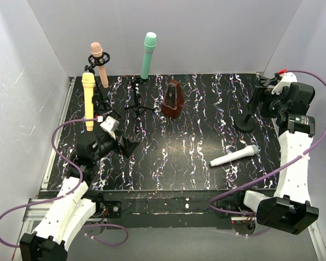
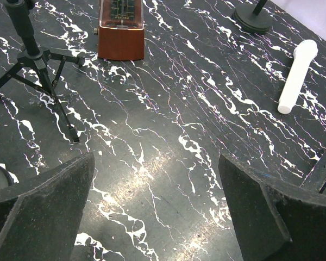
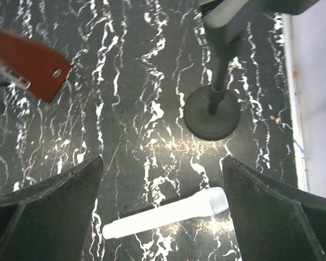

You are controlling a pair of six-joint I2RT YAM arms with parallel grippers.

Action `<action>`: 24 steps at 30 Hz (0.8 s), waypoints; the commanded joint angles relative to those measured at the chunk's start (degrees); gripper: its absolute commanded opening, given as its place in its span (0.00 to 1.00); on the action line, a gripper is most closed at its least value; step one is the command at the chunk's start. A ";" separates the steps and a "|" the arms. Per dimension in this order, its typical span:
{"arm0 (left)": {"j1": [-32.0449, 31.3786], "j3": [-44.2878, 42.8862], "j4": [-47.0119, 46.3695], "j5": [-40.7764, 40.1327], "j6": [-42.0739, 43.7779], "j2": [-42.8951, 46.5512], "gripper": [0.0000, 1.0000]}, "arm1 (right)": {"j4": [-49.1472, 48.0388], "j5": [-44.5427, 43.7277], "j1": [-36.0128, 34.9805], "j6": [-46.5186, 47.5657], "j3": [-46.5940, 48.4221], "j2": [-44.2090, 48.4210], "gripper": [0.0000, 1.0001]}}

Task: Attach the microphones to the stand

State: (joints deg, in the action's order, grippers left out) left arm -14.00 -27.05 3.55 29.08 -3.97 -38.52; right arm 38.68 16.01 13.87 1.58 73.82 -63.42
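One white microphone [image 1: 234, 156] flat, apart from right tool [image 3: 162, 161] (jaws wide).

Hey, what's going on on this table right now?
Two robot arms are putting microphones on stands. The peach-pink microphone, pale yellow microphone and teal-green microphone already stand upright in holders at the back left. The white microphone lies flat on the table, near a round-base stand on the right. The left gripper and right gripper are both open and hold nothing.
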 commanded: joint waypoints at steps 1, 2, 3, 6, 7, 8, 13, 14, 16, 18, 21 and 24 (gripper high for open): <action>-0.15 -2.22 0.49 -0.43 0.71 0.20 0.98 | -8.43 -8.00 0.28 -2.99 3.78 -1.44 0.97; -0.06 -2.31 0.58 -0.34 0.72 0.12 0.98 | -9.66 -8.97 0.28 -2.73 3.87 -2.23 0.97; -0.15 -2.31 0.58 -0.34 0.63 0.03 0.98 | -10.98 -9.07 0.28 -1.86 3.70 -2.76 0.96; -0.15 -2.22 0.58 -0.43 0.80 0.11 0.98 | -15.89 -7.93 0.28 2.27 1.34 -4.17 0.95; -0.15 -2.22 0.67 -0.60 0.80 0.11 0.98 | -17.74 -7.23 0.28 4.28 0.19 -4.17 0.95; -0.15 -2.22 0.67 -0.60 0.89 0.20 0.98 | -20.46 -7.13 0.28 5.43 -1.47 -4.08 0.95; -0.15 -2.22 0.58 -0.69 0.98 0.29 0.98 | -32.50 -6.61 0.28 10.28 -9.47 -3.99 0.95; -0.15 -2.13 0.58 -0.69 1.07 0.20 0.98 | -34.70 -6.43 0.28 10.72 -10.79 -4.17 0.94; -0.15 -2.22 0.58 -0.60 0.98 -0.06 0.98 | -37.87 -5.73 0.28 11.33 -13.43 -4.96 0.94; -0.15 -2.31 0.58 -0.60 0.98 -0.32 0.98 | -42.43 -5.20 0.28 11.60 -15.97 -5.66 0.93; -0.15 -2.22 0.58 -0.52 0.98 -0.41 0.98 | -52.61 -3.19 0.28 13.00 -21.24 -6.45 0.92; -0.15 -2.22 0.32 -0.34 0.98 -0.59 0.98 | -62.20 -0.55 0.28 15.20 -25.56 -8.12 0.88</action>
State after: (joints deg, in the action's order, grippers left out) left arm -14.00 -27.07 3.60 28.93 -3.60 -39.05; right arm -5.04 11.79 13.87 13.10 52.14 -69.89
